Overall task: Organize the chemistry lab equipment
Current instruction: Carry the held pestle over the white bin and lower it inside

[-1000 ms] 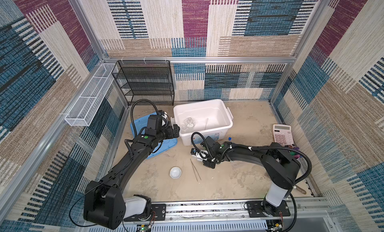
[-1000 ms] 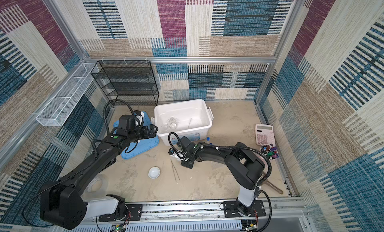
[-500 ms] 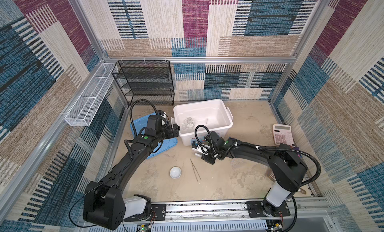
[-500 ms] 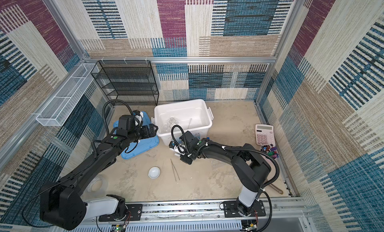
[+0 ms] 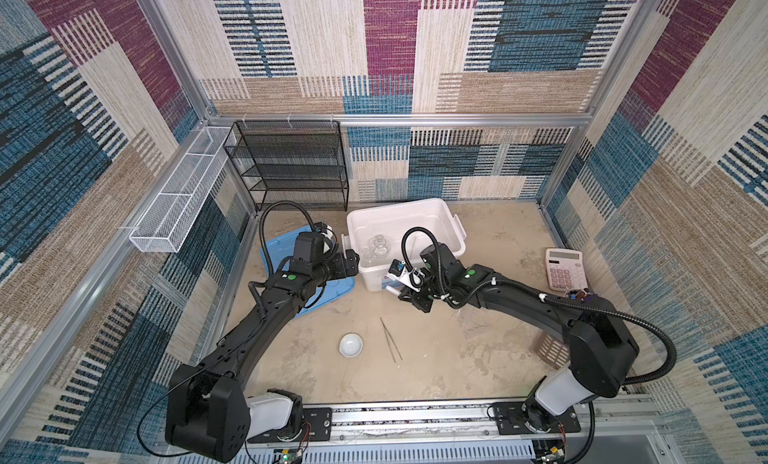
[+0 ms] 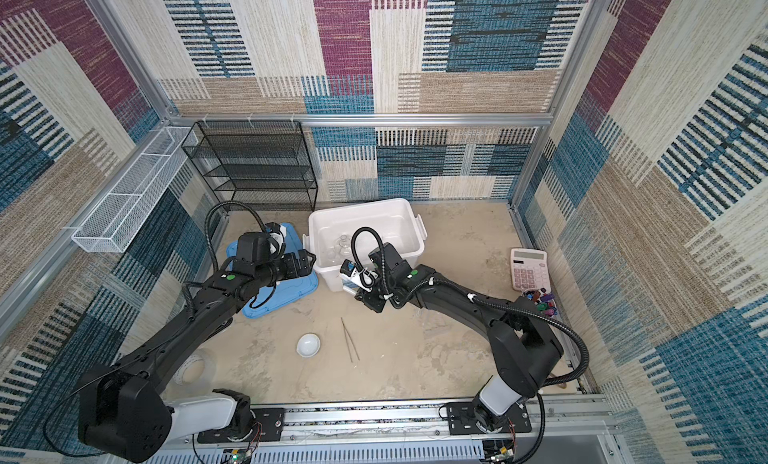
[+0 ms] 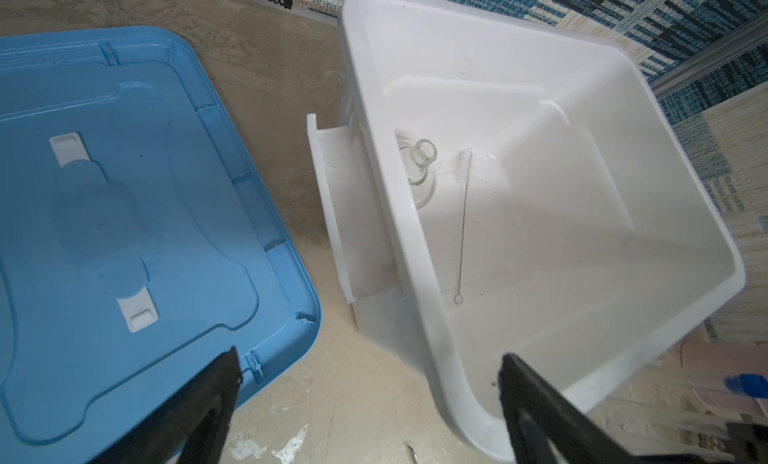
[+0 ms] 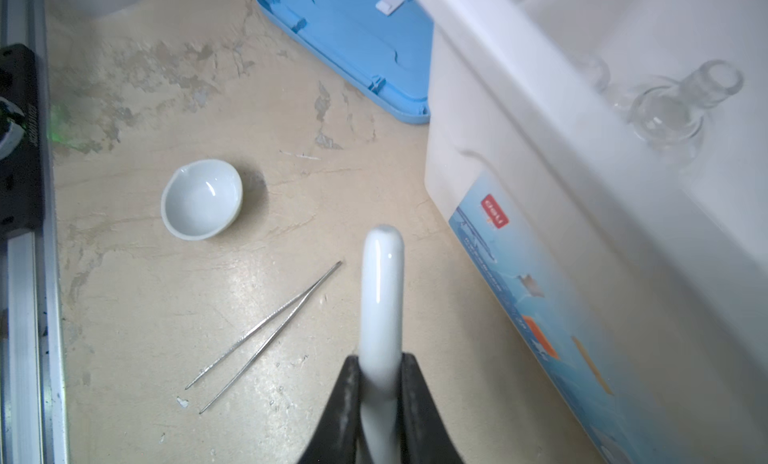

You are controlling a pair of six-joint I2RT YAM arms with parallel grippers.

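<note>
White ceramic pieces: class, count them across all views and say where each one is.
2. The small white bowl sits on the table near the metal tweezers; the pestle is clamped in the right gripper beside the white bin. Others may be hidden.

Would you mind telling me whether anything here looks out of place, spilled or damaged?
Nothing looks spilled or broken. The small white bowl and metal tweezers lie loose on the table outside the white bin, whose blue lid lies beside it. The right gripper holds the pestle, apart from its bowl.
</note>
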